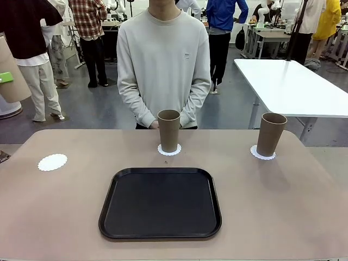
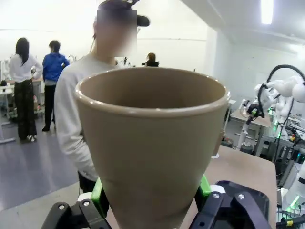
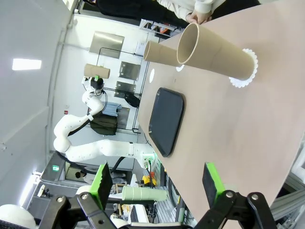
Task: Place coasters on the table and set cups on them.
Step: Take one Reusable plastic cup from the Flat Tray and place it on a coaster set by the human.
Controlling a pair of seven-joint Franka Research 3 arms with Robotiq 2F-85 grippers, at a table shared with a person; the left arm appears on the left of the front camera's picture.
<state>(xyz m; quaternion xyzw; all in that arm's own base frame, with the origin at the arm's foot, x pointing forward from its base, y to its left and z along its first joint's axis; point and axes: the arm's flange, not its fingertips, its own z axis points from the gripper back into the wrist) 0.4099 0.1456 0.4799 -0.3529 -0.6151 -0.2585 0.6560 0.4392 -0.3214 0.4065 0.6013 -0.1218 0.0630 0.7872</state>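
Note:
Two tan cups stand upright on lacy white coasters on the beige table (image 1: 283, 206): one cup (image 1: 168, 130) on the middle coaster (image 1: 169, 150) in front of the person, another cup (image 1: 271, 133) on the right coaster (image 1: 262, 154). A third coaster (image 1: 53, 162) lies bare at the left. High at the picture's left edge a third cup (image 1: 10, 70) hangs in the air with a green pad (image 1: 5, 77) on it. My left gripper (image 2: 151, 193) is shut on this cup (image 2: 152, 138). My right gripper (image 3: 157, 186) is open, off the table's right end, holding nothing.
A black rounded-square tray (image 1: 160, 203) lies in the near middle of the table. The person stands at the far edge, hands low behind the middle cup. A white table (image 1: 293, 81) stands behind to the right. Other people move about farther back.

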